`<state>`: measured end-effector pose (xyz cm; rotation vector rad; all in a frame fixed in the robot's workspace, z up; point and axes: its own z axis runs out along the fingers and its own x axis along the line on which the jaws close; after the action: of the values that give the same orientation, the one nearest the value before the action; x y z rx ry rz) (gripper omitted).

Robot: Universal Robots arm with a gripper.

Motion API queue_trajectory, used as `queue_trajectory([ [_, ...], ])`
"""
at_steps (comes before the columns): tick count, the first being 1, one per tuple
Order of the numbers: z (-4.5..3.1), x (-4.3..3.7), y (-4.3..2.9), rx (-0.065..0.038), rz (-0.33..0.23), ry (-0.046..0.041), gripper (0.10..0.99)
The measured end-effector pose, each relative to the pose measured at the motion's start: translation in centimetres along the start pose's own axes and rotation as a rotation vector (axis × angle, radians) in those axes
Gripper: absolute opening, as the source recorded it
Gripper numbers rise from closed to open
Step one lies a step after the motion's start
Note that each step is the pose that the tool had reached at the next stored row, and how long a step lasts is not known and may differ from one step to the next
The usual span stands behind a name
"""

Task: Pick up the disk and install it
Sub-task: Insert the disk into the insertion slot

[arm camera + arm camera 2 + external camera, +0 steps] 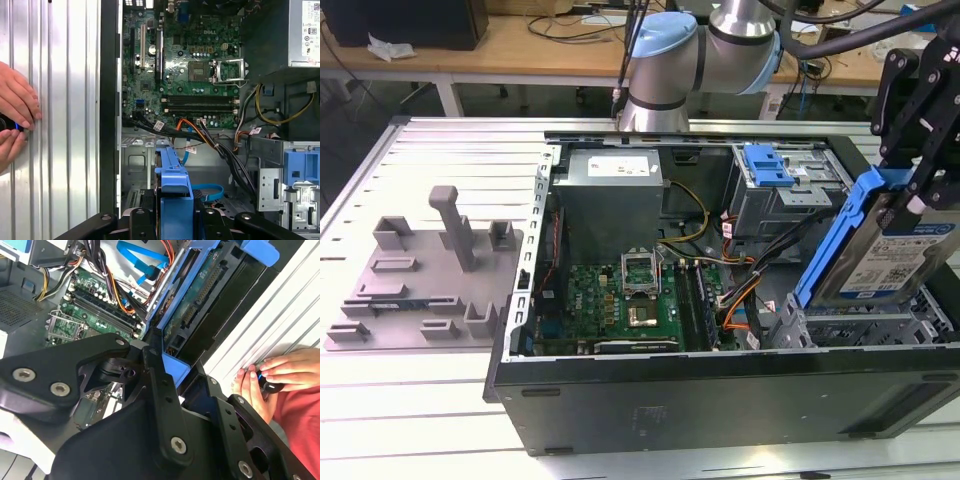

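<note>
- Grey moulded fixture (430,270) lies on the worktop (410,400) at the exterior view's left, well apart from my work.
- Beside it the open computer case (720,390) lies on its side, so the motherboard (620,300) and the bays face up towards me.
- At the case's end on the exterior view's right, the metal drive cage (850,325) sits just under my load.
- My hand (918,195) is clamped on the disk (895,255) by its upper end. The disk hangs tilted, blue carrier frame (830,240) towards the motherboard and lower end at the cage. I judge that slant suits sliding it in.
</note>
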<state>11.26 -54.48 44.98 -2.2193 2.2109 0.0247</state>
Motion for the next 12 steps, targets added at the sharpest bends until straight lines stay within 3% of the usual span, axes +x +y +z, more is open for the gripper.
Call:
queue_trajectory([
  [8, 0.40, 0.16, -0.07, 0.000, 0.000, -0.0011, 0.369],
  [12, 0.04, 0.17, -0.08, 0.000, 0.000, -0.0021, 0.369],
])
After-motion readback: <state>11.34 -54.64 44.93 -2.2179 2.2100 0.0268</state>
